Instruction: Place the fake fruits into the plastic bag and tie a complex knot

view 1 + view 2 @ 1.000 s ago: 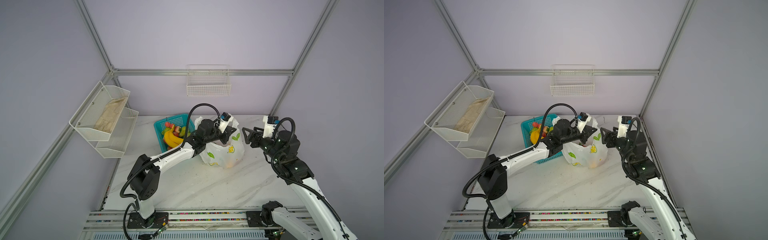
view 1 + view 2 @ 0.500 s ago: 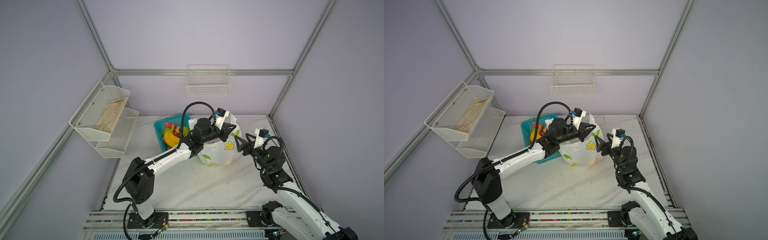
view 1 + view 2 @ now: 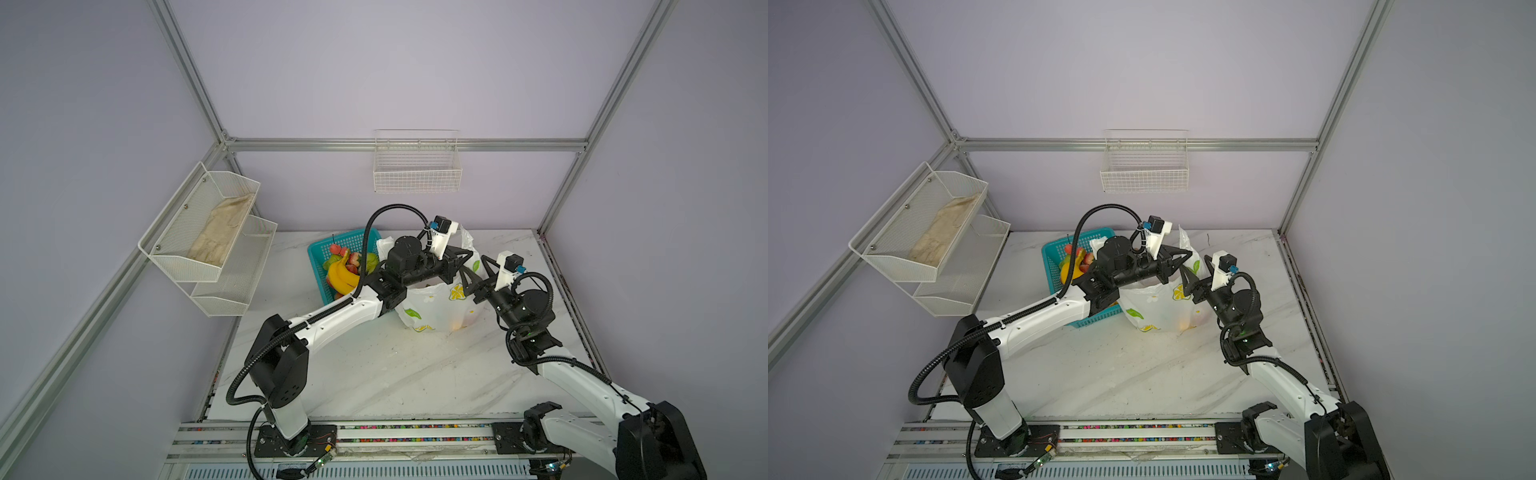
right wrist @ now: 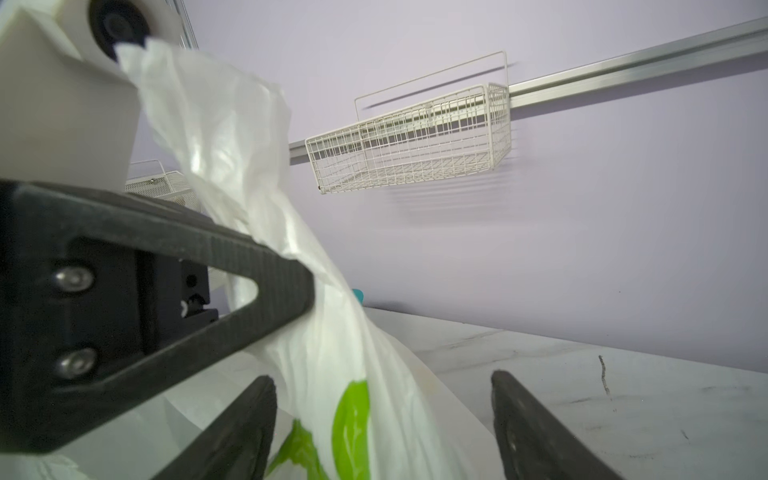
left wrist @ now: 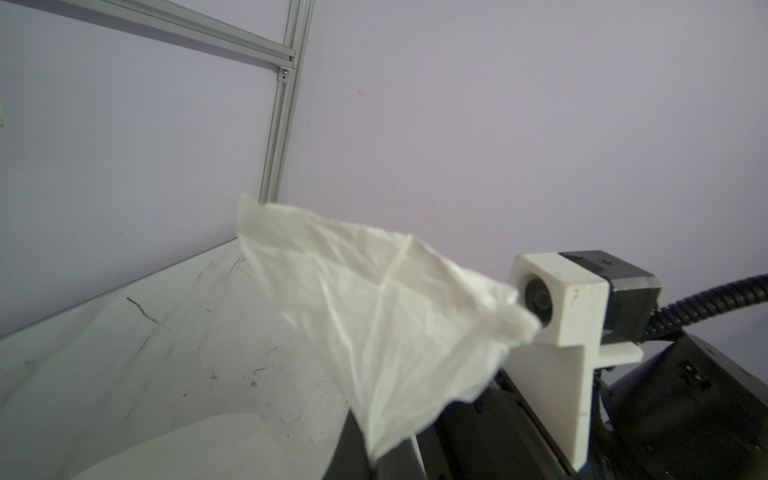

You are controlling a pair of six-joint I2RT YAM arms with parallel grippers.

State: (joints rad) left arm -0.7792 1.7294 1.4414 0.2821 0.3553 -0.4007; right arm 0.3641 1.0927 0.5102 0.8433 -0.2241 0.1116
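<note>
The white plastic bag [image 3: 436, 307] with green and yellow print stands on the table, an orange fruit [image 3: 459, 325] showing through it. My left gripper [image 3: 466, 260] is shut on the bag's upper handle strip [image 5: 374, 316] and holds it up. Just right of it, my right gripper [image 3: 473, 269] is open, and its two fingers [image 4: 245, 419] straddle the bag's side [image 4: 353, 374] without pinching it. More fake fruits [image 3: 345, 270], a banana, strawberries and a green pear, lie in the teal basket. No knot is in view.
The teal basket [image 3: 320, 257] sits left of the bag, under my left arm. A white wire shelf holding a beige cloth [image 3: 220, 232] hangs on the left wall. A wire basket [image 3: 417, 166] hangs on the back wall. Marble table [image 3: 374, 365] lies in front.
My right arm has come down and leftward to the bag, its jaws opening wider around the bag's side. The left gripper has hardly moved, still holding the handle strip.
</note>
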